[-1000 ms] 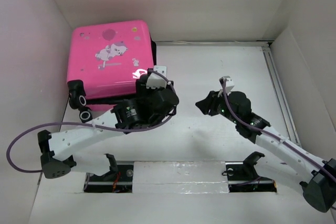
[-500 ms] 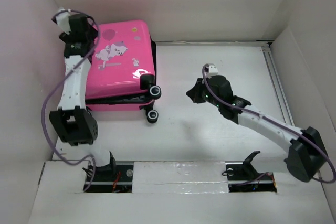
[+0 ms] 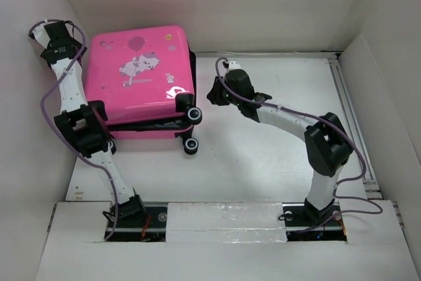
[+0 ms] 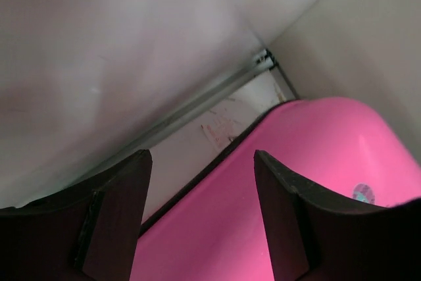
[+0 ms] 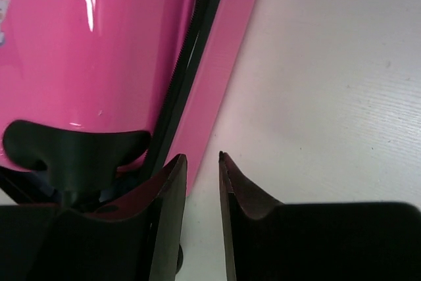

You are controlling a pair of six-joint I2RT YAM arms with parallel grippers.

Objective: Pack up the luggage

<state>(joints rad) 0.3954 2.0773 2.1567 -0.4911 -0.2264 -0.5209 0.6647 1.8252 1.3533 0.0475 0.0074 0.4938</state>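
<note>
The luggage point(image 3: 141, 77) is a bright-pink hard-shell suitcase lying shut at the back left, printed shell up, black wheels point(image 3: 193, 115) facing the front. My left gripper point(image 3: 60, 39) hovers at its back-left corner by the side wall. In the left wrist view, that gripper point(image 4: 200, 162) is open with the pink shell point(image 4: 316, 162) beneath and nothing held. My right gripper point(image 3: 214, 91) reaches left to the suitcase's right side. In the right wrist view, its fingers point(image 5: 202, 157) stand slightly apart over the table beside the pink edge point(image 5: 223, 64), empty.
White walls enclose the table on the left, back and right. A metal rail point(image 3: 263, 54) runs along the back wall's foot and another point(image 3: 348, 116) along the right side. A second wheel point(image 3: 189, 147) sticks out at the suitcase's front right corner.
My left arm has swung from the suitcase's front right corner up to its back-left corner. My right arm has stretched leftward up to the suitcase. The suitcase has stayed put.
</note>
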